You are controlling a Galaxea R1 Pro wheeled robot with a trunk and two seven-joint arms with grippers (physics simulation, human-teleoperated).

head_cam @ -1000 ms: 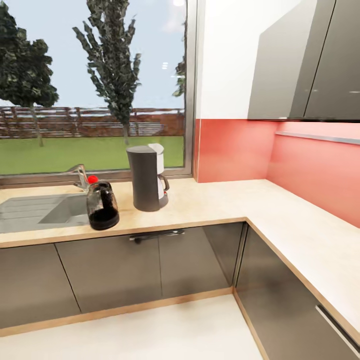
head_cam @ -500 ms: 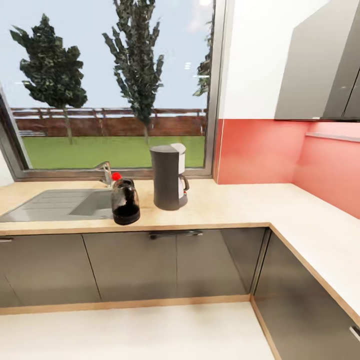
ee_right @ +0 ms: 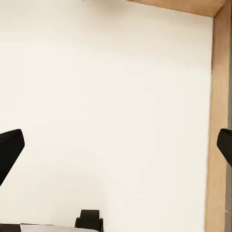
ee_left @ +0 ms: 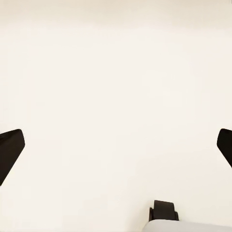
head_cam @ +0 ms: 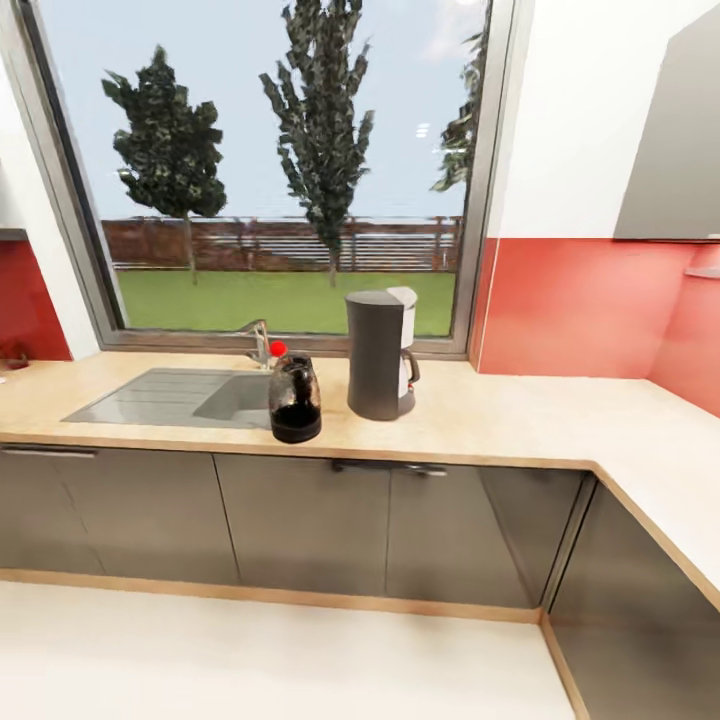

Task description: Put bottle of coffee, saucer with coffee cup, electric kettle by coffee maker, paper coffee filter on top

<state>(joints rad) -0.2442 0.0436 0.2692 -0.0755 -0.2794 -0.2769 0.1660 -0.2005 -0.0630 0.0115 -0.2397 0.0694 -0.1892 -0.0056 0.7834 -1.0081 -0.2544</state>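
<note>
1. The left end effector (ee_left: 116, 150) hangs over the pale floor (ee_left: 116, 72) with its two dark fingertips (ee_left: 9, 152) spread wide apart and nothing between them; a small dark caster (ee_left: 164, 211) of the robot's base shows beneath it.
2. The right end effector (ee_right: 116, 150) is likewise wide open and empty, its fingertips (ee_right: 9, 152) over the same floor, near the wooden plinth (ee_right: 218, 121) of the cabinets.
3. The coffee maker (head_cam: 380, 354) stands upright on the worktop (head_cam: 520, 420) before the window (head_cam: 290, 170). It is a tall dark grey body with a white panel and a dark handle on its side.
4. Just beside the coffee maker, towards the sink (head_cam: 180, 396), stands the electric kettle (head_cam: 295, 398): a dark, glossy, rounded jug with a red knob on top. It sits near the worktop's front edge, apart from the coffee maker.
5. Behind the kettle a metal tap (head_cam: 258, 343) rises at the sink's rim.
6. Compared with half a second ago, the whole head view has swung: coffee maker and kettle now appear further to the right in the picture, more of the sink and the left wall shows, and less of the corner worktop. The things themselves keep their places relative to each other.
</note>
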